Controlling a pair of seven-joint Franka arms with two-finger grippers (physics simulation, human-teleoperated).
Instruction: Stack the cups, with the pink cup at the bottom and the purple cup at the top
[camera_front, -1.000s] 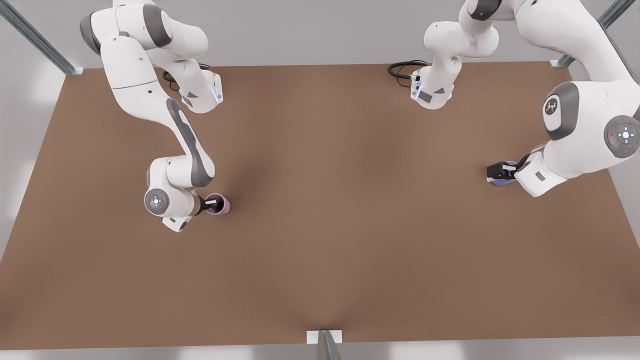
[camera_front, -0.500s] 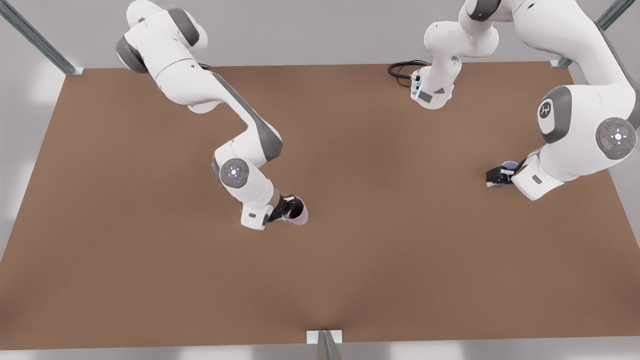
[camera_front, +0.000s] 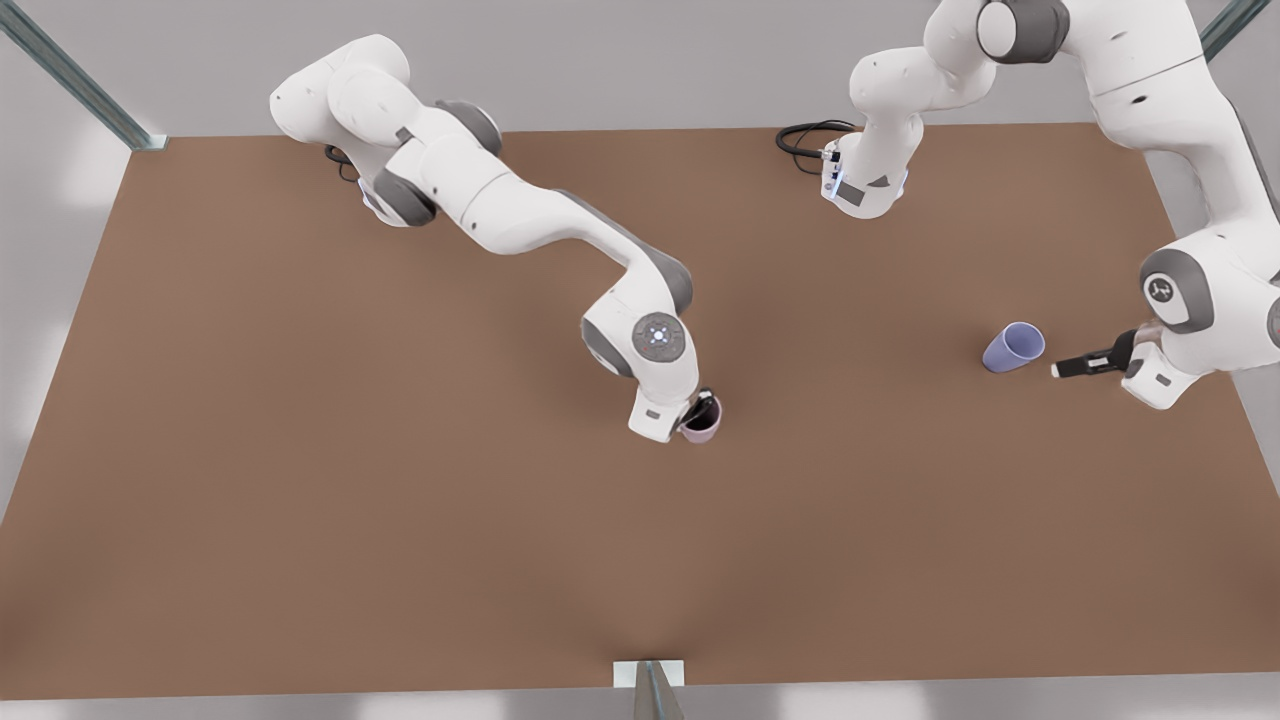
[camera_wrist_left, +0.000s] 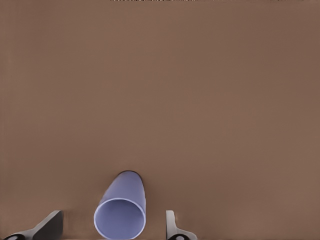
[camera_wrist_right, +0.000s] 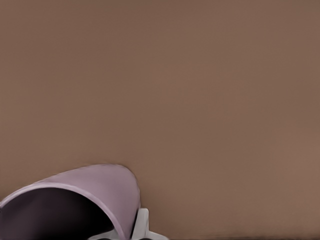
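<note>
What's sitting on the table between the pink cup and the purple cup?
Nothing: in the front view, only bare brown table separates the pink cup from the purple cup.

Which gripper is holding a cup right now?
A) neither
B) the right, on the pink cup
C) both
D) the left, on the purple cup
B: the right gripper is shut on the pink cup near the table's middle, while the left gripper stands open, apart from the purple cup.
</note>
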